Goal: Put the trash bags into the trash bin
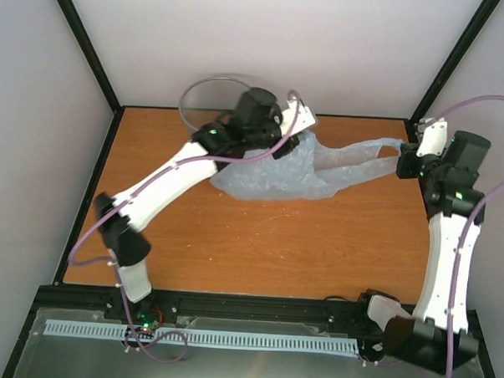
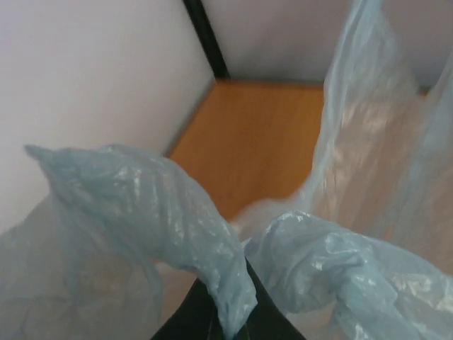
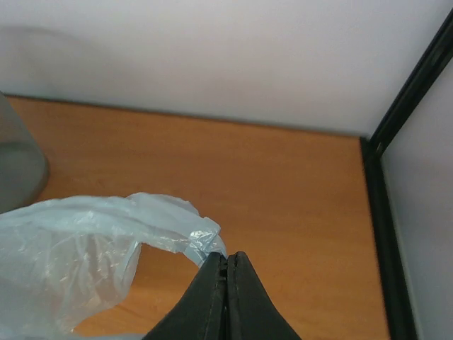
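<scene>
see-through pale-blue trash bag (image 1: 269, 175) — crinkled, left gripper (image 1: 298, 137), right gripper (image 3: 226, 263) each clamped on it

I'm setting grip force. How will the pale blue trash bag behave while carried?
Probably floppy: the trash bag sags in crumpled folds between the left tool and the right tool. Likely light: the film is thin and see-through. Its handle may slip from the right tool's pinch.

Top cam looks down over the whole table (image 1: 232, 255) from behind. Both wrist cams sit close; all 3 share the trash bag (image 1: 269, 177).
</scene>
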Controlling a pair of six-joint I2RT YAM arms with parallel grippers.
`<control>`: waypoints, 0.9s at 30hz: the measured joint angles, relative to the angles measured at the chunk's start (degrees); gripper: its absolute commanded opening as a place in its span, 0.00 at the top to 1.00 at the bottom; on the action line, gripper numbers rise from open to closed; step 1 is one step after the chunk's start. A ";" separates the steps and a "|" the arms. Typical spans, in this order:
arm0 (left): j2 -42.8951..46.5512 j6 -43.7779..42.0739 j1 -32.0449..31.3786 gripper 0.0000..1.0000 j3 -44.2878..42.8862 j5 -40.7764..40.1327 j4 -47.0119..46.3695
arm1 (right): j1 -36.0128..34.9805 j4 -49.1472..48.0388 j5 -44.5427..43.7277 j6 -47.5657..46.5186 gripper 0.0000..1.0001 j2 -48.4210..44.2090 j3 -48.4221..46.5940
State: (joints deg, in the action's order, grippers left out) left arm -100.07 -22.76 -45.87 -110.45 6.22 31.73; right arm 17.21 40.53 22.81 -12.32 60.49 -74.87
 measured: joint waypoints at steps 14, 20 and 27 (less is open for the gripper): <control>-12.79 -8.66 4.55 0.99 -29.22 -1.25 -10.27 | 0.02 -9.03 -3.52 3.78 0.97 10.84 -34.47; 7.74 -13.99 -2.49 0.99 -14.01 1.99 -17.73 | -0.02 -19.87 -3.43 -1.84 0.97 -10.05 -21.92; 7.04 -8.72 -2.45 0.99 21.38 6.69 -5.81 | -0.04 -8.00 -9.97 -16.94 0.97 -18.27 22.51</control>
State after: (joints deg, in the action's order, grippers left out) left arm -93.03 -31.48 -48.31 -89.08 12.91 25.91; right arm 17.17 32.53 12.84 -29.26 42.22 -52.36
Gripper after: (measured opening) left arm 0.010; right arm 0.029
